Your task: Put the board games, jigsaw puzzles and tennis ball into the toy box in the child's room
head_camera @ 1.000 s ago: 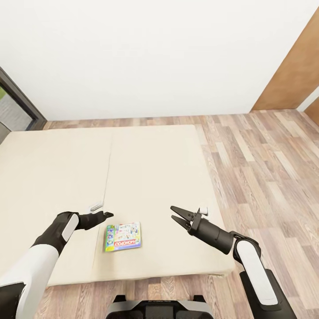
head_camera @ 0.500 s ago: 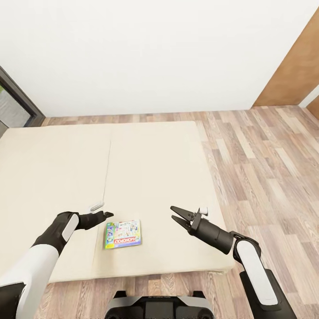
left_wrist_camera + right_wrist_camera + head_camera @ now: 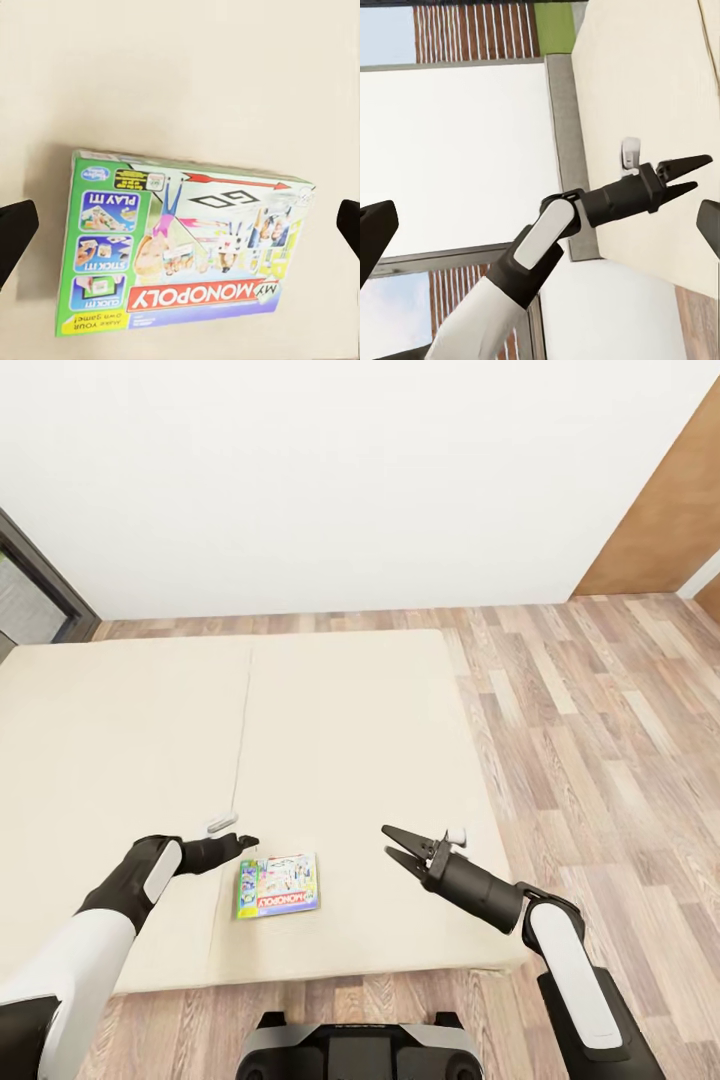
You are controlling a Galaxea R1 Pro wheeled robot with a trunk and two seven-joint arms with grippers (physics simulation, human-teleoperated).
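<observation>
Overhead, both tools wide open and empty, left tool (image 3: 250, 843) beside board game (image 3: 278, 885), right tool (image 3: 392, 842), bed (image 3: 350, 740).

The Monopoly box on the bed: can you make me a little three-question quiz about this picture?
1. True or false: the flat colourful Monopoly board game box lies on the plain beige bed.
2. Which hand is nearer the box: A) left hand B) right hand?
3. Fill in: the floor is made of ____ planks.

Key: 1 true; 2 A; 3 wood.
</observation>
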